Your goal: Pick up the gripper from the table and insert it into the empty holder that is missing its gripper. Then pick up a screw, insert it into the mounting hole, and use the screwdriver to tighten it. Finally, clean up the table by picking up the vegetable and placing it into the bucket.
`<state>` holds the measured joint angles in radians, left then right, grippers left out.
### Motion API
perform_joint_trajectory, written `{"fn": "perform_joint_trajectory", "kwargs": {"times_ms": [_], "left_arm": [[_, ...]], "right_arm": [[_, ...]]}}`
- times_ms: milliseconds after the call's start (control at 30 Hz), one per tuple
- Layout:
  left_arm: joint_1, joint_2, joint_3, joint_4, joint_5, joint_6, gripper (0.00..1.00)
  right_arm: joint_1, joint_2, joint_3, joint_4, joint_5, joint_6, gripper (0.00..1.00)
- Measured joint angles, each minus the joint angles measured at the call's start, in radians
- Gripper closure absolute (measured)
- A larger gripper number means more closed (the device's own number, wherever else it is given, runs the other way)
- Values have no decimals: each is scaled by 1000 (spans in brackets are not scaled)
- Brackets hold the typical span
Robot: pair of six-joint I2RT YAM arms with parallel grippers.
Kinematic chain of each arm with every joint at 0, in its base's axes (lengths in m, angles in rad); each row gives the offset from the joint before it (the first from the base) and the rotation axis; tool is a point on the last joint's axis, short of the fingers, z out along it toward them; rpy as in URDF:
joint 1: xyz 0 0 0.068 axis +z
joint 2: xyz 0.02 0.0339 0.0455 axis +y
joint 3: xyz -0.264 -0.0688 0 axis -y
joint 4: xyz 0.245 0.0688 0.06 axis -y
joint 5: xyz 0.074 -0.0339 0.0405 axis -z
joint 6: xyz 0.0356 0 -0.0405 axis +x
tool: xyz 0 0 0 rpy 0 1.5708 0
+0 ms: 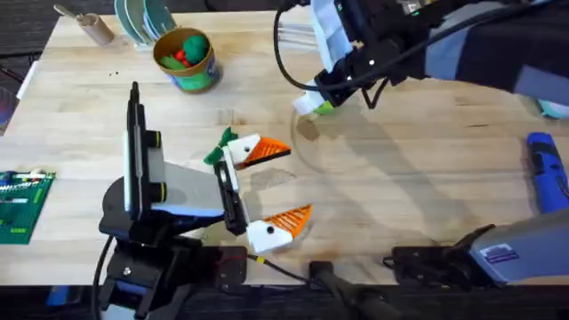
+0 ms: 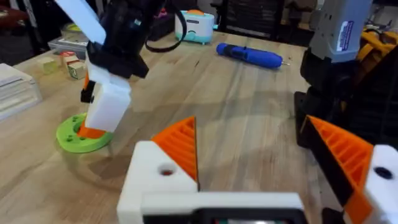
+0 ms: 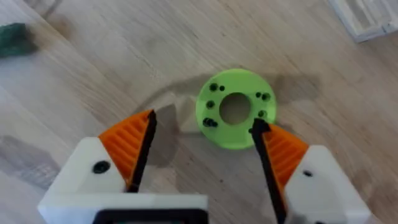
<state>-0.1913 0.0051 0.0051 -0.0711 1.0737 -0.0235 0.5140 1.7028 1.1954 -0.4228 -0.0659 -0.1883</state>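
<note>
Left gripper (image 1: 274, 190): I see it low over the near-middle of the table, fingers spread wide, both orange tips on, nothing between them.
Vegetable (image 1: 216, 149): green leaf on the wood, touching the far white mount of the left gripper.
Screwdriver (image 1: 546, 169): blue, lying at the table's right edge, well apart from both grippers.
Right gripper (image 3: 202, 146): spread open just above the green disc (image 3: 235, 116), holding nothing; one fingertip reaches the disc's rim.
Bucket (image 1: 188, 60): far left, upright, red and green toys inside.
</note>
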Motion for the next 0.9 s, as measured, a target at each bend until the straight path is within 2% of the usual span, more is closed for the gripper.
{"fn": "perform_joint_trajectory", "kwargs": {"times_ms": [333, 633, 667, 900], "left_arm": [[0, 0, 0, 0, 0, 0, 7], [0, 0, 0, 0, 0, 0, 8], [0, 0, 0, 0, 0, 0, 8], [0, 0, 0, 0, 0, 0, 8]], "right_arm": [[0, 36, 0, 6, 30, 0, 68], [0, 91, 0, 14, 37, 0, 226], [0, 92, 0, 31, 40, 0, 273], [1, 94, 0, 34, 43, 0, 346]]}}
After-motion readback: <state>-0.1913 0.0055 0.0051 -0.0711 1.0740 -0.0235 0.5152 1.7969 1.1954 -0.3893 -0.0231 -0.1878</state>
